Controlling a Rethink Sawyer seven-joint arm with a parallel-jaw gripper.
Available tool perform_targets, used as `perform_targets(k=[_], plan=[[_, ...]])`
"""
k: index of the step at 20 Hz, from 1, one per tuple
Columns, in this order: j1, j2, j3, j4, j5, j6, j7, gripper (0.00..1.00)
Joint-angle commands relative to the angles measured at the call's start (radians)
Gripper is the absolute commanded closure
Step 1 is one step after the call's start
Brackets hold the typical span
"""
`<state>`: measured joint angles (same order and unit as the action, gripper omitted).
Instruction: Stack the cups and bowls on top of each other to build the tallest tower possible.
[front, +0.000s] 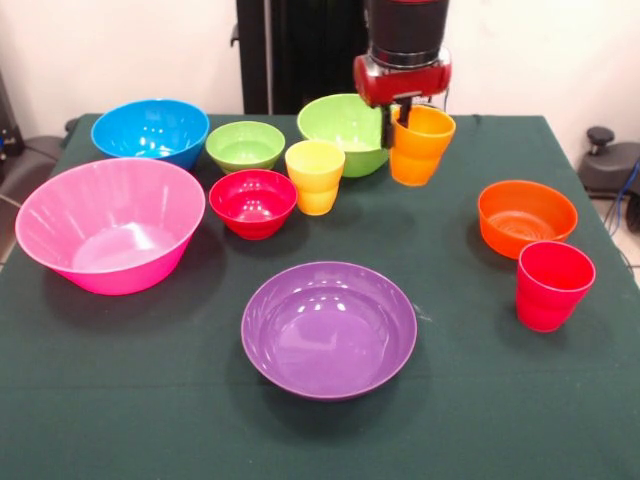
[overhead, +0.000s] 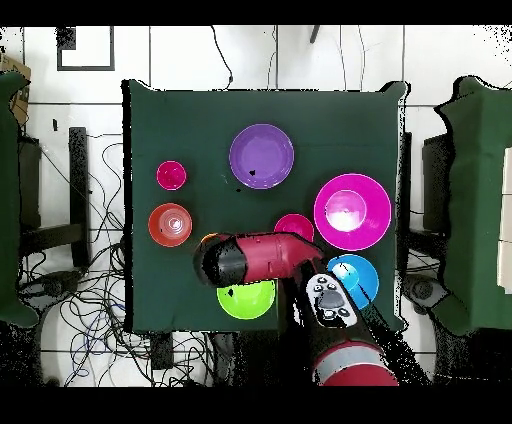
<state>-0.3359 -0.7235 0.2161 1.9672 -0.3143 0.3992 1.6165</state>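
Note:
My gripper is shut on the left rim of the orange cup, one finger inside and one outside, and the cup tilts slightly. It is just right of the large lime green bowl. The yellow cup, small red bowl and small green bowl stand to the left. The purple bowl sits alone near the front. The small orange bowl and red cup are at the right. Nothing is stacked. In the overhead view the arm hides the orange cup.
The big pink bowl and blue bowl fill the left side of the green-clothed table. In the overhead view the purple bowl, pink bowl and red cup show.

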Motion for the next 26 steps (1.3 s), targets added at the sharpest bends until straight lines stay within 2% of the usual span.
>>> perform_targets(k=[1, 5, 12, 18, 26], plan=[[-0.05, 0.035, 0.106, -0.103, -0.03, 0.116, -0.08, 1.0], [-0.075, 0.07, 0.126, -0.182, -0.052, 0.134, -0.118, 1.0], [-0.095, 0.093, 0.159, -0.252, -0.062, 0.168, -0.136, 1.0], [-0.119, 0.082, 0.198, -0.285, -0.046, 0.23, -0.157, 1.0], [-0.2, 0.141, 0.257, -0.395, -0.093, 0.299, -0.277, 1.0]])
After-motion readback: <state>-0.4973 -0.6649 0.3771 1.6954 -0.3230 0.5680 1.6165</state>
